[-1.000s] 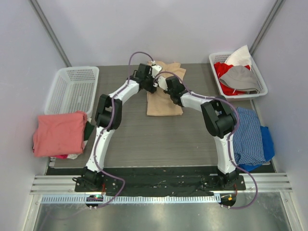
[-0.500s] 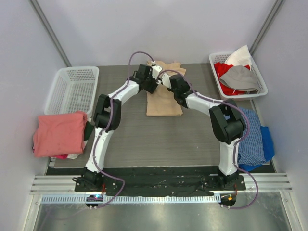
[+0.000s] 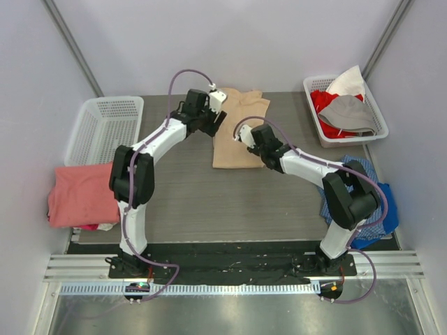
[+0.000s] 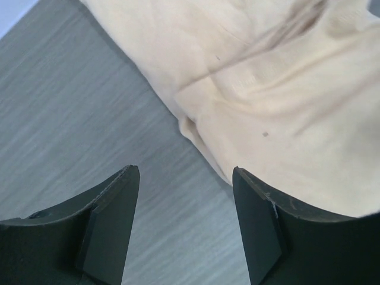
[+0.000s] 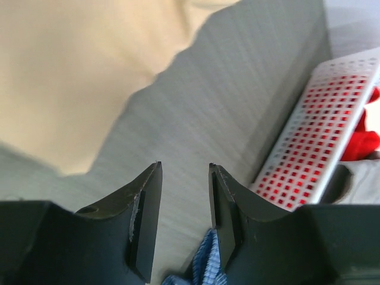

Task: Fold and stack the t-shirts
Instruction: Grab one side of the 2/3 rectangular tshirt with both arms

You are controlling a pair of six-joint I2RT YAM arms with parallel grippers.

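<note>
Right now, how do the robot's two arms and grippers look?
The left arm and right arm have white links and black joints. A thin purple-grey cable runs along each, looping near the wrist. The left gripper and right gripper have matte black, wedge-shaped fingers. I see no markings.

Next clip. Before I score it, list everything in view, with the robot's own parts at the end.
tan t-shirt: 1, tan, partly folded, far middle of the table
salmon-pink t-shirt: 1, salmon-pink, folded, atop other cloth at the left edge
empty basket: 1, white, far left
filled basket: 1, white, far right, holding red, grey and white clothes
checked cloth: 1, blue and white, right edge
plain blue cloth: 1, blue, beside the checked cloth
table: 1, grey
left gripper: 1, black, open, at the tan t-shirt's left edge
right gripper: 1, black, open, over bare table off the tan t-shirt's right edge
</note>
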